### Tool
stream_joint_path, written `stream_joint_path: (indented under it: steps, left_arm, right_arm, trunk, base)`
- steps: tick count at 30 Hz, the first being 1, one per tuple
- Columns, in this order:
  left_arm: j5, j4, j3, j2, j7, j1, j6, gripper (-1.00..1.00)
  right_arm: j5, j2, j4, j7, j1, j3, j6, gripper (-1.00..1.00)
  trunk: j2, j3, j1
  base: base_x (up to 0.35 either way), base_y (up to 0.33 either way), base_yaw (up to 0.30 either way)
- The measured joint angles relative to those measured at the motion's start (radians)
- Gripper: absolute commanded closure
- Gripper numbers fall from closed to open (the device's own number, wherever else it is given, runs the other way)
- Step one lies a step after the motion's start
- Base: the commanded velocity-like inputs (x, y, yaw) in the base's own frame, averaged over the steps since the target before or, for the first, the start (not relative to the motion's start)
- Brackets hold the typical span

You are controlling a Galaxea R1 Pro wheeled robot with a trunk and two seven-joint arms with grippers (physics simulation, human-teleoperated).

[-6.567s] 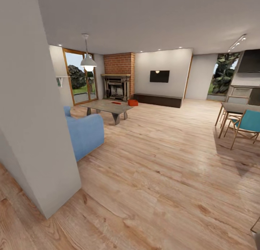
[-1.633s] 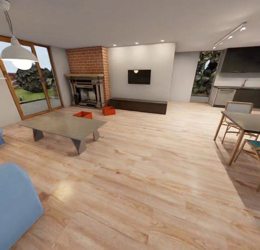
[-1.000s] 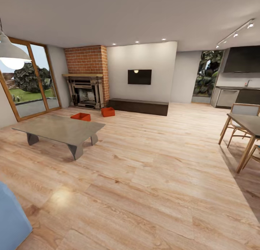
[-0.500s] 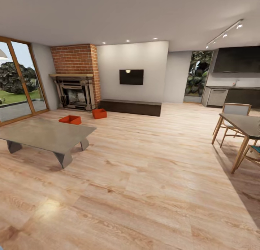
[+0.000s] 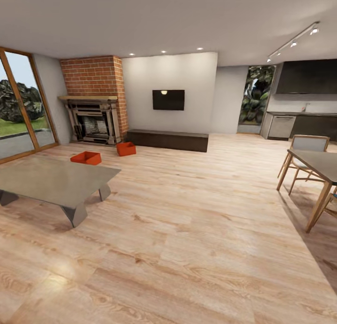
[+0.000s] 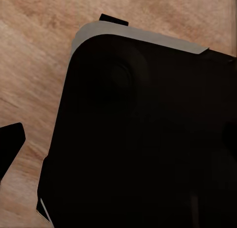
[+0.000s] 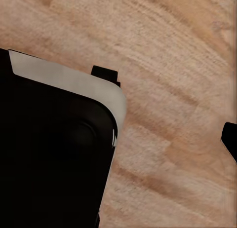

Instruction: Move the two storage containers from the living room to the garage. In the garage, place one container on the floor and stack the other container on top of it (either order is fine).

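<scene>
Two orange-red storage containers stand on the light wood floor of the living room, far ahead on the left in the head view. One container [image 5: 86, 157] sits just behind the grey coffee table [image 5: 56, 181]. The other container [image 5: 126, 148] lies in front of the brick fireplace [image 5: 93, 120]. They stand apart from each other. In the left wrist view a dark fingertip [image 6: 11, 144] of my left gripper [image 6: 118, 151] shows at the picture's edge, beside my black base [image 6: 148, 139]. My right gripper [image 7: 118, 139] shows one fingertip [image 7: 230, 139] at the edge, over wood planks. Both stand open and hold nothing.
A low dark bench [image 5: 167, 140] runs under the wall TV [image 5: 168, 99]. Wood-framed glass doors [image 5: 18, 109] are at the far left. A dining table [image 5: 318, 162] and chair [image 5: 306, 148] stand at the right, with a dark kitchen counter [image 5: 299, 123] behind. Wide wood floor [image 5: 187, 230] lies ahead.
The camera has rolled forward into the living room and turned, so the blue sofa and pendant lamp have left the picture and the containers look nearer. The containers themselves have not moved.
</scene>
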Motion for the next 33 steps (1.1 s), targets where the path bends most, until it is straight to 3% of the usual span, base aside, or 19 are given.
stream_joint_path:
  steps: [33]
  left_arm:
    - [-0.006, 0.0, 0.0, -0.002, -0.002, 0.0, 0.001, -1.0]
  right_arm:
    - [-0.007, 0.001, 0.0, 0.0, 0.0, -0.012, -0.007, -1.0]
  trunk:
    - [0.0, 0.0, 0.0]
  base:
    - [0.324, 0.0, 0.0]
